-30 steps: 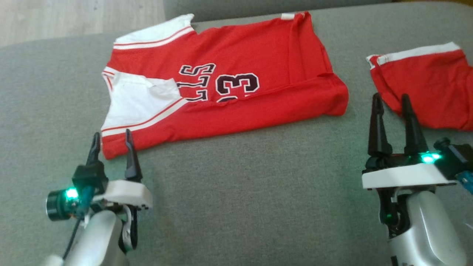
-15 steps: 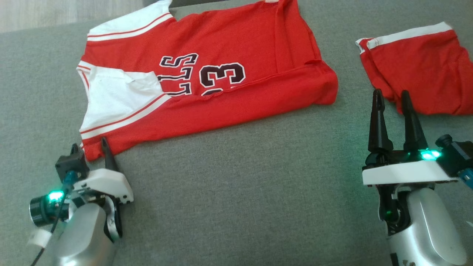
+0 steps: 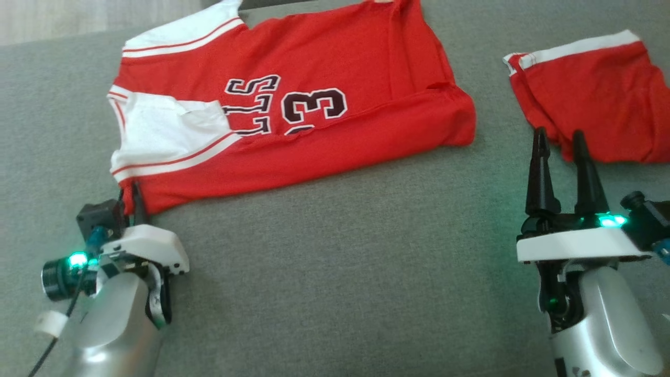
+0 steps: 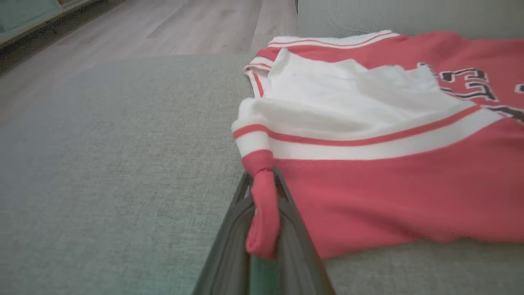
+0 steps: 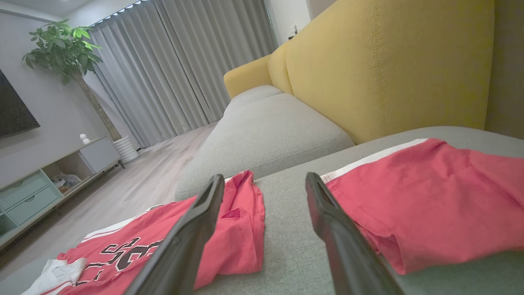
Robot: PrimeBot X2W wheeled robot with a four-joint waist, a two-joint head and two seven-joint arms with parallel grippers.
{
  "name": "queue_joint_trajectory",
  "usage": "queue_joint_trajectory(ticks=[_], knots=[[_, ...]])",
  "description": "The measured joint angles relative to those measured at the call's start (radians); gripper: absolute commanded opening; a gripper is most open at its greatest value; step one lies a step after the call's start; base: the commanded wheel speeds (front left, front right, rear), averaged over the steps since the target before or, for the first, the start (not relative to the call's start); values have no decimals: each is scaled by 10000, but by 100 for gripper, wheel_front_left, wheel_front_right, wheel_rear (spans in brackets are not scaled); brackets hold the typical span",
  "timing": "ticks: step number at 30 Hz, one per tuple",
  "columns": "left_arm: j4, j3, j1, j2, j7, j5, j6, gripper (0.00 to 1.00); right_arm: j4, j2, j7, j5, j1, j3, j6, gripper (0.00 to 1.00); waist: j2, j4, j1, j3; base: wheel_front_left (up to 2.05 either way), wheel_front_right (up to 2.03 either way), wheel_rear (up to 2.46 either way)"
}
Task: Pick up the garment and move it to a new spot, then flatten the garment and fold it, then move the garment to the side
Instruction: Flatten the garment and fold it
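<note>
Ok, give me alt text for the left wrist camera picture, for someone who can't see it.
The left pincer is shut on the near corner of a red and white jersey, the cloth bunched between its dark fingers. The jersey lies spread on a grey sofa cushion, with a wooden floor beyond.

Beyond the right pincer (image 5: pixel 264 180) a grey sofa seat (image 5: pixel 266 131) meets a yellow backrest (image 5: pixel 389 61) on its right, while pale wood floor (image 5: pixel 143 184), grey curtains (image 5: pixel 184 61), a potted plant (image 5: pixel 61 45) and a low cabinet (image 5: pixel 49 180) lie to its left.
</note>
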Motion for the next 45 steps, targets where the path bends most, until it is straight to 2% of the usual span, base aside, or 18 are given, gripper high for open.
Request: queue_joint_trajectory(ticks=[5, 8, 11, 12, 18, 25, 26, 27, 36, 42, 45], knots=[[-1095, -282, 11, 4, -794, 359, -184, 0, 1135, 2, 6, -564, -345, 23, 0, 100, 0, 274, 0, -123, 0, 0, 0], [-1902, -460, 9, 4, -945, 656, -236, 0, 2138, -2, 529, -918, -929, -56, 0, 100, 0, 455, 0, -161, 0, 0, 0], [-2504, -614, 18, 8, -1018, 886, -236, 0, 3108, -2, 1072, -792, -1772, -77, 0, 100, 0, 634, 0, -148, 0, 0, 0], [-2504, -614, 18, 8, -1018, 886, -236, 0, 3108, -2, 1072, -792, -1772, -77, 0, 100, 0, 634, 0, -148, 0, 0, 0], [-3219, -980, 112, -10, -1026, 1174, -318, 0, 5668, -25, 1824, -351, -3289, -270, 0, 100, 0, 964, 0, -71, 0, 0, 0], [-3315, -1214, 307, -88, -1026, 1187, -380, 0, 7937, -63, 2119, -598, -4557, 265, 0, 100, 0, 1227, 0, 15, 0, 0, 0], [-3304, -1248, 307, -94, -1028, 1214, -433, 0, 8136, -88, 2117, -662, -4722, 366, 0, 46, 0, 1250, 0, 23, 0, 0, 0], [-3269, -1266, 307, -105, -1026, 1243, -433, 0, 8301, -104, 2088, -744, -4859, 456, 0, 0, 0, 1268, 0, 28, 0, 0, 0], [-2406, -1243, 523, -6, -709, 1064, -430, 0, 9286, -100, 966, -2610, -5090, -61, 2, 0, 0, 1143, 0, -345, 0, 0, 0], [-2071, -1275, 1133, 140, -372, 978, -430, 0, 9302, -98, 761, -2754, -4819, -518, 2, 0, 0, 1024, 0, -947, 0, 0, 0], [-1933, -1522, 1701, 196, 10, 957, -512, 0, 9290, -81, 807, -2947, -3990, -947, 2, 0, 0, 1013, -2, -1564, 0, 0, 0]])
